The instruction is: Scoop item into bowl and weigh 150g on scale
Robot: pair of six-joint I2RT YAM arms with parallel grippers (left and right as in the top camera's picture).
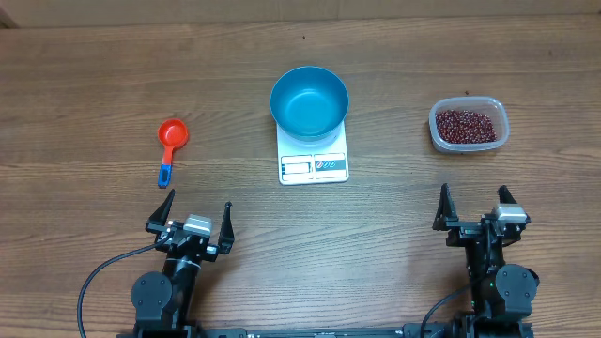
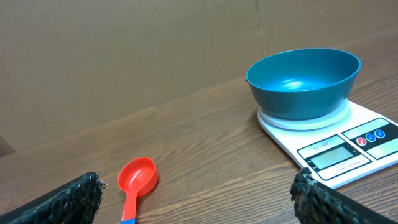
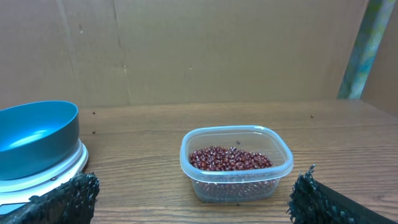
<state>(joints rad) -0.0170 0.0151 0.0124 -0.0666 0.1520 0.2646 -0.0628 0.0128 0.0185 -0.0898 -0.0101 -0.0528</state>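
Your beans (image 1: pixel 466 124) lie as a loose maroon heap in the clear rounded-square tub (image 1: pixel 437 134), which stands on the wooden table (image 1: pixel 94 75) toward the far right, well apart from everything else. To its left, at the middle of the table, you have the blue bowl (image 1: pixel 309 100) sitting upright on the white scale (image 1: pixel 314 167). The bowl covers the back of the platform, and the front strip with the display window and label panel faces the arms. Further left, the red scoop (image 1: pixel 172 134) lies flat with its cup facing up and away from the arms, its blue-tipped handle pointing toward the left gripper (image 1: pixel 198 204). That gripper sits near the table's front edge, just in front of the handle's end, jaws spread wide and holding nothing. The right gripper (image 1: pixel 473 192) sits at the near right, roughly in line with the tub but apart from it, its jaws likewise spread wide with nothing between them. In your left wrist view the scoop and the bowl on the scale show between the dark fingers (image 2: pixel 71 198); your right wrist view frames the tub, with the bowl at the left edge.
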